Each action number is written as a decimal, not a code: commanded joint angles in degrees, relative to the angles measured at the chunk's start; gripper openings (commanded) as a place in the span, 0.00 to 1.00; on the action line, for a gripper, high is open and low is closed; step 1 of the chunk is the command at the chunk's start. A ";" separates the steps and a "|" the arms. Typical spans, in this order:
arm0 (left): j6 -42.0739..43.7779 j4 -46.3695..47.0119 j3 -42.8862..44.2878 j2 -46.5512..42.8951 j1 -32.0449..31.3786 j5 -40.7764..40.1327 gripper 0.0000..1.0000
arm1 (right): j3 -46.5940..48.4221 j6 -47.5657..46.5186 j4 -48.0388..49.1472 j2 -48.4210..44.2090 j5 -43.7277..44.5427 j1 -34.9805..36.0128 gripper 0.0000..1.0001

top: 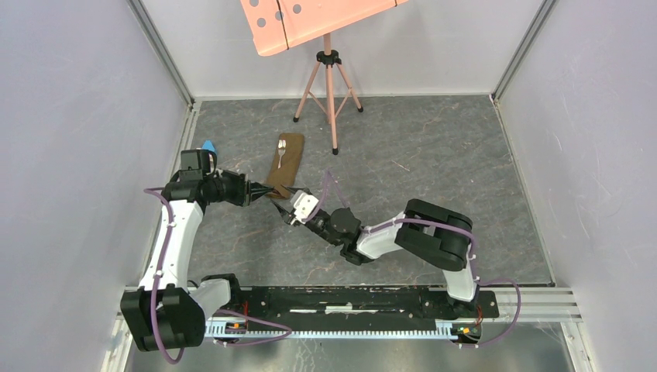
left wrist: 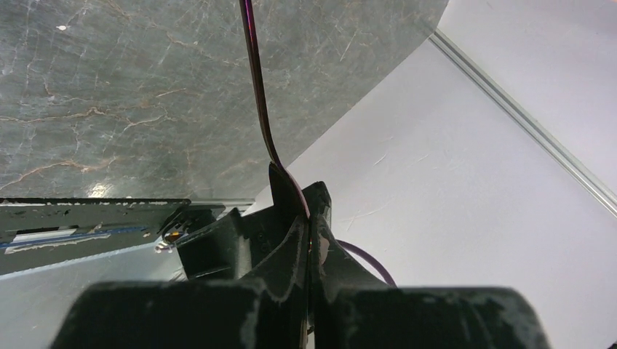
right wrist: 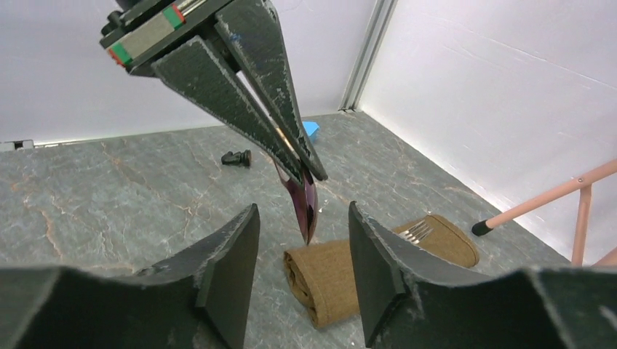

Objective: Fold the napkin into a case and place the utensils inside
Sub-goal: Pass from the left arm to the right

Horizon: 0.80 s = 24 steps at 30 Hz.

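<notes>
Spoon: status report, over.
Left gripper shut on spoon, bowl down at the case end. Right gripper open, empty, close by. Fork in case, tines showing. Nothing blocking.

Near the back wall of my grey marbled tabletop (top: 434, 155) stands a pink tripod (top: 329, 85) carrying a tilted salmon board (top: 310, 19). By the left wall I see a small blue block (right wrist: 311, 129), with a tiny black piece (right wrist: 236, 157) lying near it.

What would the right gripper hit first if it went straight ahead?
Probably the purple spoon held by the left gripper, hanging in its path; the napkin case lies lower, beyond. Depth is unclear.
</notes>
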 commanded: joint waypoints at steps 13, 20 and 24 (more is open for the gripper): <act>-3.61 4.61 0.69 -0.43 -1.44 3.06 0.02 | 5.45 -0.67 0.35 2.62 6.68 -1.00 0.00; 9.19 15.17 4.50 0.25 -1.37 4.90 0.77 | -0.51 0.95 -7.64 -5.32 7.64 -2.46 0.00; 32.23 10.29 13.24 0.48 -1.66 3.01 0.95 | -5.46 6.17 -18.90 -14.22 1.49 -5.92 0.00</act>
